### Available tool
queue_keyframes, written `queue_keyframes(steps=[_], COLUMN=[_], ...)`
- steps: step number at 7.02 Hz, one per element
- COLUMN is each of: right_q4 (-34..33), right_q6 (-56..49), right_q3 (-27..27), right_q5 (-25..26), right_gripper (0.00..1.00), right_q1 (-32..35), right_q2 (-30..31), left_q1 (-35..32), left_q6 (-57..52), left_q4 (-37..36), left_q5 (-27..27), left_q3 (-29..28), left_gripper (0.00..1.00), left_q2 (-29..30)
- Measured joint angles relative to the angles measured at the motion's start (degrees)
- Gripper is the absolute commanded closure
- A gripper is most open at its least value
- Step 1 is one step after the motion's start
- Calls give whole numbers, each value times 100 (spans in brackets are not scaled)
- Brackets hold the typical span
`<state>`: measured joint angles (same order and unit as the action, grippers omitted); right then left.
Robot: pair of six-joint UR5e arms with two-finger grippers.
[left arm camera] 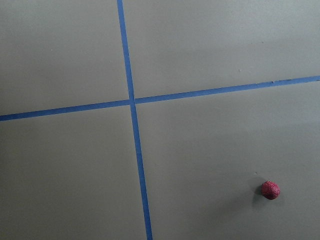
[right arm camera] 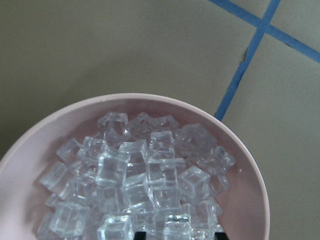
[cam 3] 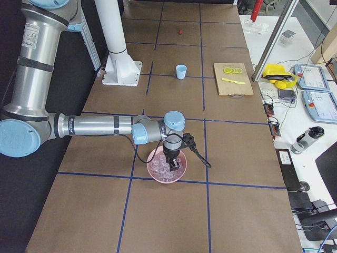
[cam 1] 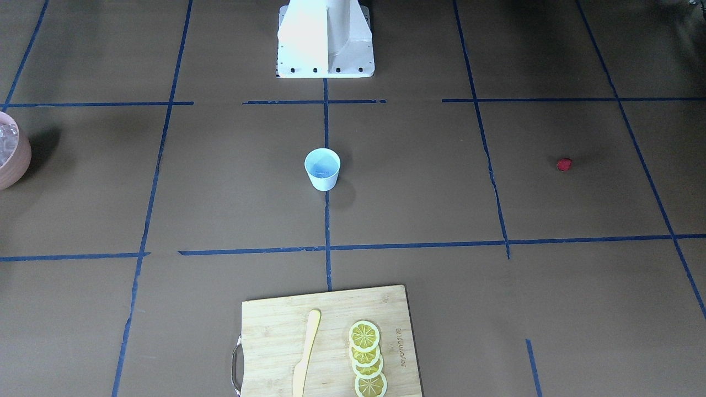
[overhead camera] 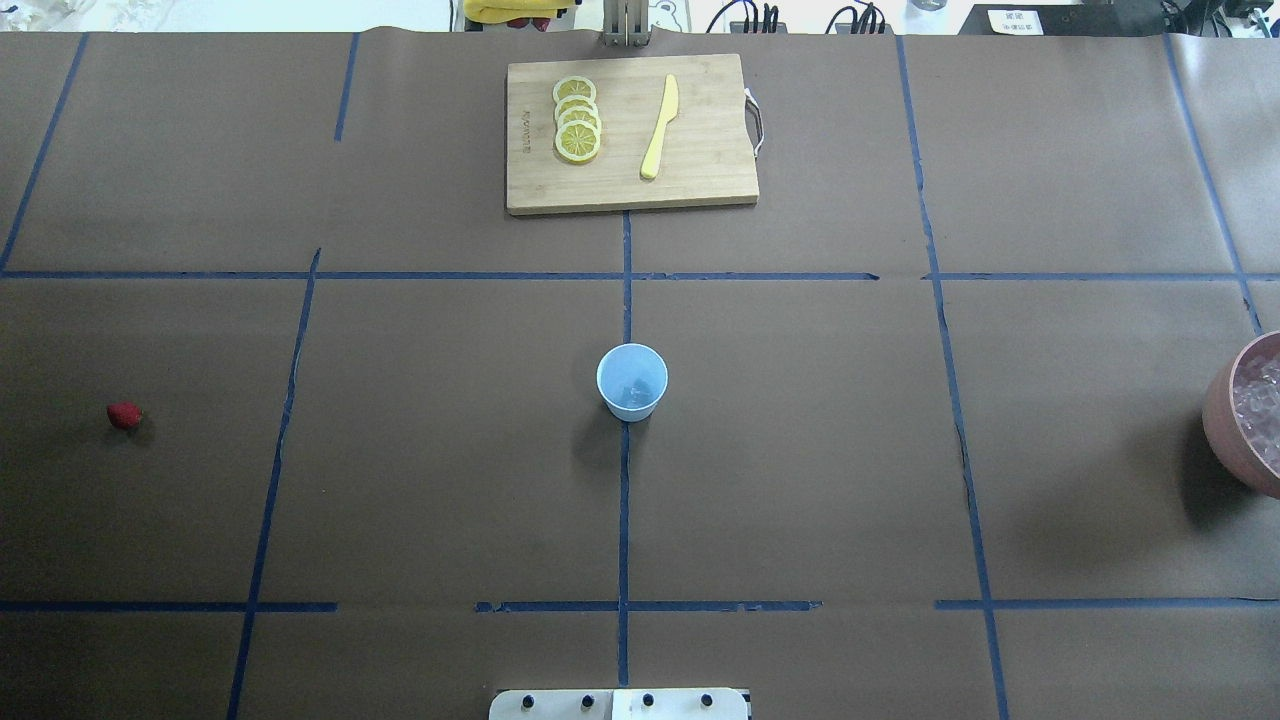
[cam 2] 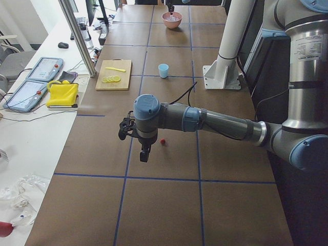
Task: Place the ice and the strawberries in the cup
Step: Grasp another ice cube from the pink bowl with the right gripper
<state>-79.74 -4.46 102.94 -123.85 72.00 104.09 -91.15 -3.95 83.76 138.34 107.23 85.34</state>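
The pale blue cup [overhead camera: 632, 381] [cam 1: 322, 168] stands upright at the table's middle. One red strawberry [overhead camera: 124, 415] [left arm camera: 270, 190] lies alone on the brown paper far to the left. My left gripper [cam 2: 145, 154] hangs well above the table beside that berry; I cannot tell if it is open or shut. The ice [right arm camera: 140, 180] is a heap of clear cubes in the pink bowl [right arm camera: 252, 170] [overhead camera: 1222, 415] at the table's right edge. My right gripper [cam 3: 174, 164] [right arm camera: 177, 235] is low over the ice, open, only its dark tips showing at the wrist view's bottom edge.
A wooden cutting board [overhead camera: 700, 185] at the far edge carries lemon slices [overhead camera: 577, 120] and a yellow knife [overhead camera: 660, 128]. The white robot base [cam 1: 325, 41] stands on the near side of the cup. Blue tape lines grid the brown table cover.
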Motion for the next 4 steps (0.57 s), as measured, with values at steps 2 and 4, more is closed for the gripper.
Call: queue_keyframes(steps=[2,4], right_q4=[-5,-6], right_q6=[2,4], right_q3=[-38,-75], right_q5=[9,12], right_gripper=[45,45], right_q1=[-16,-29], right_q2=[16,20], left_q1=[0,1], left_q6=[0,0], left_q4=[0,6], left_q5=[0,0], left_q3=[0,0], left_gripper=[0,0], left_q2=[0,-2])
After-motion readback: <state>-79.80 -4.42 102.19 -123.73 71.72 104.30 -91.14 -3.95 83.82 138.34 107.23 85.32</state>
